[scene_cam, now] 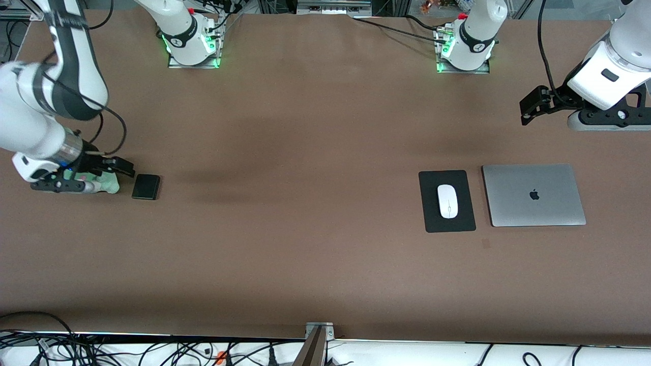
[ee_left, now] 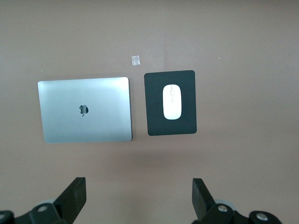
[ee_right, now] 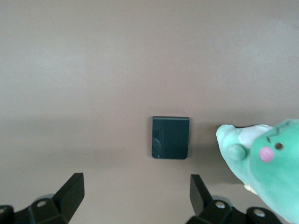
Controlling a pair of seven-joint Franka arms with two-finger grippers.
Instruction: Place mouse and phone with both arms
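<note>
brown table [scene_cam: 315, 203], laptop [scene_cam: 533, 194], mouse pad [scene_cam: 446, 201]

mouse [scene_cam: 448, 200]: right of centre in the front view, lying on the mouse pad [scene_cam: 447, 224]
laptop [scene_cam: 533, 194]: just beside the pad, closer to the frame's right edge
phone [scene_cam: 146, 186]: left part of the front view, level with the mouse, well apart from it
plush toy [scene_cam: 106, 184]: just beside the phone, under the right gripper [scene_cam: 118, 168], toward the frame's left edge

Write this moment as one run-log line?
left gripper: open, empty | right gripper: open high above table near phone | mouse: on pad
</note>
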